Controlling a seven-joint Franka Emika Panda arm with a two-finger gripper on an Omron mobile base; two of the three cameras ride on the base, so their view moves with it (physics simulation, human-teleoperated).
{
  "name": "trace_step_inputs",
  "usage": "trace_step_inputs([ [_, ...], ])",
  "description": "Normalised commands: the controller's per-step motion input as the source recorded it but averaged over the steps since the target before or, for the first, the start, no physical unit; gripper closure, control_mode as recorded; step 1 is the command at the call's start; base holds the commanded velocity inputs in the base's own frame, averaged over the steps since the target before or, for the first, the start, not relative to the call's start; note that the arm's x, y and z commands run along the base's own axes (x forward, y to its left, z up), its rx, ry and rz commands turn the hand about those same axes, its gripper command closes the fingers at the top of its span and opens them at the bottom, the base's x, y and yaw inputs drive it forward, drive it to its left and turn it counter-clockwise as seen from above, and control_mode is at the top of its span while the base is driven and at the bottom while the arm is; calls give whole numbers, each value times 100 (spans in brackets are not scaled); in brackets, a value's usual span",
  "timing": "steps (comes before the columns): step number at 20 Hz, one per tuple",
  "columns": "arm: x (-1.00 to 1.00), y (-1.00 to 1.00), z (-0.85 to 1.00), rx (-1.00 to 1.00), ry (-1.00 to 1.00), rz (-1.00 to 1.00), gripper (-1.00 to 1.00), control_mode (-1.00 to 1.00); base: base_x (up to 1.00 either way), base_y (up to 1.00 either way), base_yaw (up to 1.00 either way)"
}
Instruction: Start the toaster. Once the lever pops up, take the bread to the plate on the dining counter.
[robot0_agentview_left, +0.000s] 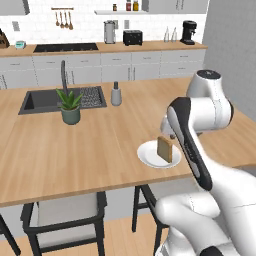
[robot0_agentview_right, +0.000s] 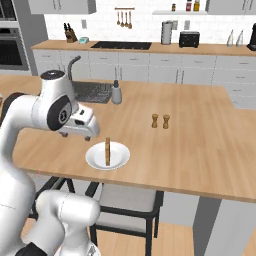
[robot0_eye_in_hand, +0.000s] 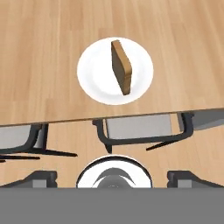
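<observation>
A: From the left base view, what do you count?

B: One thin golden-brown bread slice (robot0_agentview_left: 164, 149) standing on edge on one small round white plate (robot0_agentview_left: 146, 153), near the front edge of the light wood dining counter (robot0_agentview_left: 100, 145). One dark inset sink (robot0_agentview_left: 42, 100) with one potted green plant (robot0_agentview_left: 70, 106) in front of it and one grey dispenser bottle (robot0_agentview_left: 116, 94) beside it. One black boxy toaster (robot0_agentview_left: 132, 37) sits far back on the wall worktop, next to one steel kettle (robot0_agentview_left: 109, 31) and well left of one black coffee machine (robot0_agentview_left: 188, 32). The white arm covers the hand here.

A: And the right base view?

B: Same single plate (robot0_agentview_right: 95, 157), same upright slice (robot0_agentview_right: 107, 151). Two small brown shakers (robot0_agentview_right: 160, 121) stand side by side further along the counter, well apart from the plate. The toaster (robot0_agentview_right: 189, 39) is again at the back wall. The gripper (robot0_agentview_right: 90, 134) hangs just left of the plate, apart from the bread; I cannot tell how its fingers stand.

A: The hand view?

B: One plate (robot0_eye_in_hand: 94, 83), one slice (robot0_eye_in_hand: 121, 67) on edge across it, and two dark-framed stools (robot0_eye_in_hand: 140, 131) below the counter edge. The two finger tips (robot0_eye_in_hand: 41, 177) sit wide apart with nothing between them, so the hand is spread and empty.
</observation>
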Motion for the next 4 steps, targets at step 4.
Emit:
trace_step_inputs([
  [4, -57, 0, 5, 0, -5, 0, -100, -100, 0, 0, 0],
])
